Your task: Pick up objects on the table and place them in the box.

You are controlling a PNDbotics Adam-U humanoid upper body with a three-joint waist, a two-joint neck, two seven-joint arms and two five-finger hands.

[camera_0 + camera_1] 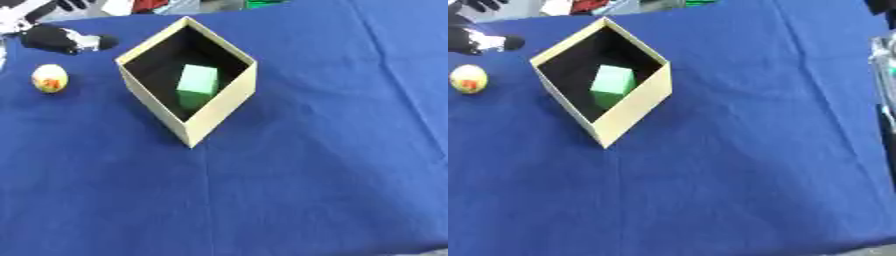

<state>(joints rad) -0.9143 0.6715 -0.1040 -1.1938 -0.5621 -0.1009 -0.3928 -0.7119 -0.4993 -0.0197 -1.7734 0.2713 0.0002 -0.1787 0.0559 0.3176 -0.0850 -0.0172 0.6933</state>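
Ball (50,78) lies just below the left hand (59,39), whose finger state is unclear.

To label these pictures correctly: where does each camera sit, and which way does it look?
Left eye view: in the head, looking down at the blue table; the left hand shows at the upper left, above a pale ball.
Right eye view: beside it, same downward look; silver robot parts show at the right edge.
Both share the box holding a green block.

Blue-clothed table (306,175) with box (219,107), ball (50,78)
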